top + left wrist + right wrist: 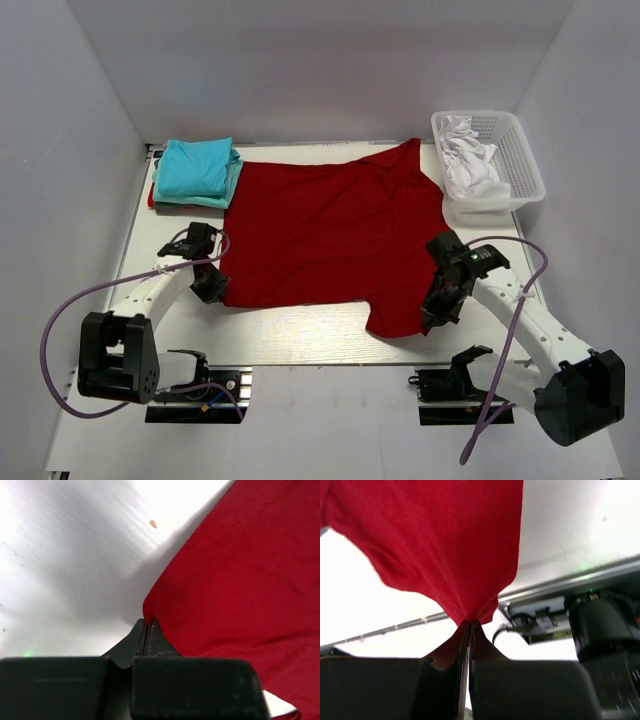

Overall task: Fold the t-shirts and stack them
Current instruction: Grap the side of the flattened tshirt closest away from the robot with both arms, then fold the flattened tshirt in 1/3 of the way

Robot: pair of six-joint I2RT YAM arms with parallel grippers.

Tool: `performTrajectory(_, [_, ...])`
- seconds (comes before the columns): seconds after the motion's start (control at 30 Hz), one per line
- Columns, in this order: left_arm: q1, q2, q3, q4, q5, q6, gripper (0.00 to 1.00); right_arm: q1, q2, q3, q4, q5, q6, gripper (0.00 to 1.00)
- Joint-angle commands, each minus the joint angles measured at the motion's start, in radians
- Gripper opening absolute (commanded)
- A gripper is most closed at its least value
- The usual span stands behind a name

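A large dark red t-shirt (320, 230) lies spread across the table. My left gripper (212, 285) is shut on its near left corner, which shows pinched between the jaws in the left wrist view (148, 621). My right gripper (437, 312) is shut on the shirt's near right edge, and the cloth (445, 545) hangs bunched from the closed jaws (470, 623), lifted off the table. A folded turquoise t-shirt (197, 168) lies on a stack at the far left, with a red edge (152, 196) showing under it.
A white mesh basket (515, 160) with white cloth (468, 165) in it stands at the far right. The table's near edge rail (320, 362) runs between the arm bases. White walls enclose the table on three sides.
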Motion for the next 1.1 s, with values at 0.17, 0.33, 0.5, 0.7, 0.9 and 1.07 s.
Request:
performTrajectory(0.17, [0.001, -0.058, 0.076, -0.152, 0.001, -0.001, 0.00, 0.002, -0.084, 0.022, -0.162, -0.148, 0.001, 0.00])
performTrajectory(0.33, [-0.016, -0.091, -0.007, -0.161, 0.058, -0.026, 0.00, 0.001, -0.064, 0.056, -0.160, -0.095, 0.002, 0.00])
performTrajectory(0.5, [-0.016, -0.111, -0.018, -0.172, 0.076, -0.052, 0.00, 0.001, -0.113, 0.069, -0.159, -0.076, 0.027, 0.00])
performTrajectory(0.7, [-0.007, -0.076, 0.087, -0.137, 0.039, -0.052, 0.00, -0.003, -0.042, 0.171, -0.119, 0.143, -0.010, 0.00])
performTrajectory(0.9, [-0.007, 0.017, 0.200, -0.028, 0.039, -0.034, 0.00, -0.010, 0.084, 0.340, 0.017, 0.288, -0.081, 0.00])
performTrajectory(1.07, [0.002, 0.114, 0.292, 0.000, 0.026, -0.024, 0.00, -0.036, 0.199, 0.437, 0.131, 0.277, -0.114, 0.00])
